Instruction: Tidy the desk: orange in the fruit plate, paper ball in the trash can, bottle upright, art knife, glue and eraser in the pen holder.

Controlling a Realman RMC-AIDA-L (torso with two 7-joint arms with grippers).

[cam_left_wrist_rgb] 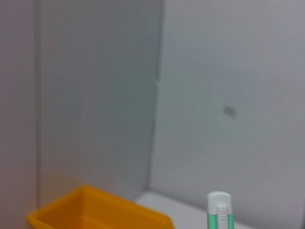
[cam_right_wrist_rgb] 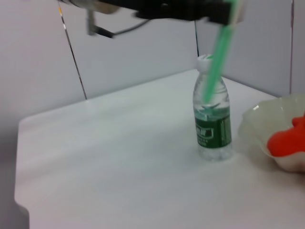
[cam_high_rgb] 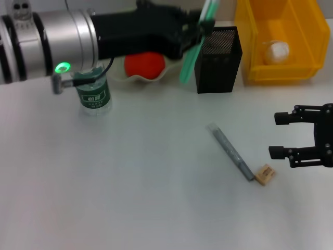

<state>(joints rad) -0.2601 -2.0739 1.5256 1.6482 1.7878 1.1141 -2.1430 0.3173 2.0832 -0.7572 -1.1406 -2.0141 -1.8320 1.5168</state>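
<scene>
My left gripper [cam_high_rgb: 200,23] is shut on the green art knife [cam_high_rgb: 191,60] and holds it tilted just left of the black mesh pen holder [cam_high_rgb: 218,57], above the table. The knife also shows in the left wrist view [cam_left_wrist_rgb: 219,212] and the right wrist view [cam_right_wrist_rgb: 218,57]. The grey glue stick [cam_high_rgb: 230,151] lies on the table with the tan eraser [cam_high_rgb: 265,174] at its near end. My right gripper [cam_high_rgb: 276,135] is open and empty, just right of them. The orange [cam_high_rgb: 144,65] sits in the fruit plate [cam_high_rgb: 130,78]. The bottle [cam_high_rgb: 93,96] stands upright.
A yellow bin [cam_high_rgb: 250,47] at the back right holds the white paper ball [cam_high_rgb: 277,50]. My left arm spans the back of the table above the bottle and plate. The table's near edge and corner show in the right wrist view [cam_right_wrist_rgb: 28,200].
</scene>
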